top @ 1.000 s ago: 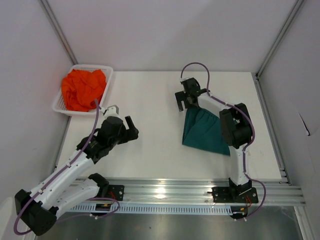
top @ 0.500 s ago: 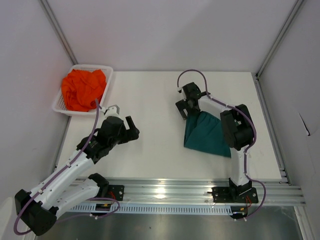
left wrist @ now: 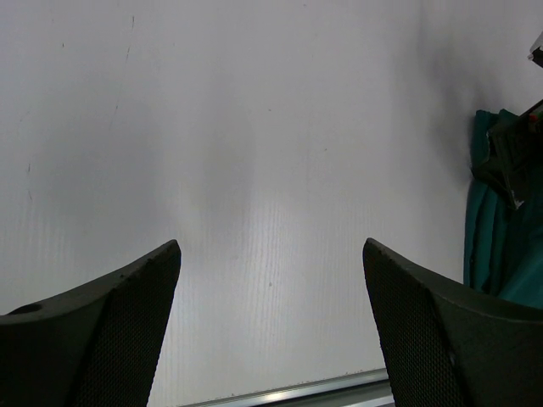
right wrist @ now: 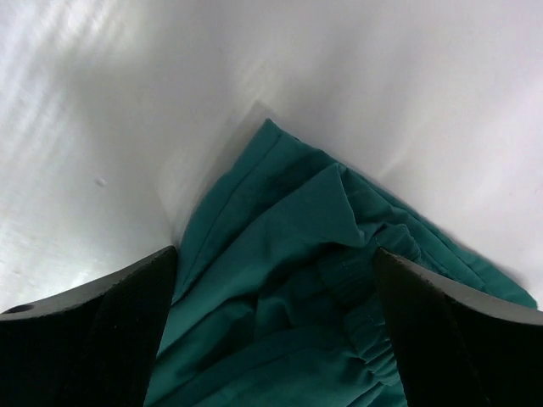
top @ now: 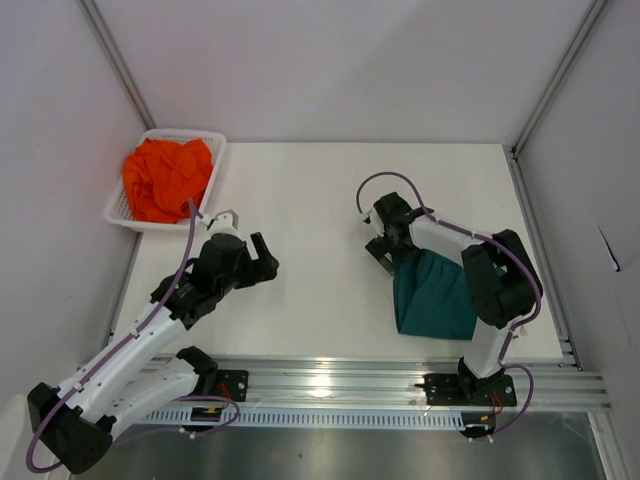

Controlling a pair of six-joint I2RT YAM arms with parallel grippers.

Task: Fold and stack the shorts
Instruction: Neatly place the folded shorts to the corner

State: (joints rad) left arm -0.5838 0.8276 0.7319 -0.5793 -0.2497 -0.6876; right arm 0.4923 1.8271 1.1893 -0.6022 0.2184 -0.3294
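Note:
The dark teal-green shorts (top: 437,297) lie bunched on the white table at the right, near the front edge. My right gripper (top: 391,242) is at their far left corner, open, its jaws wide apart over the fabric. In the right wrist view the teal shorts (right wrist: 288,280) fill the space between the fingers, with the gathered waistband at the right. The orange shorts (top: 165,178) lie crumpled in the white basket (top: 216,160) at the far left. My left gripper (top: 262,256) is open and empty over bare table left of centre. The left wrist view shows the teal shorts (left wrist: 492,229) at its right edge.
The metal rail (top: 330,380) runs along the table's front edge. White walls with metal frame posts enclose the table on three sides. Bare white table (left wrist: 271,170) lies between the two grippers.
My right gripper has moved toward the front edge and a little right. The teal shorts have shifted with it and now lie in a narrower bunch nearer the front. The left arm has barely moved.

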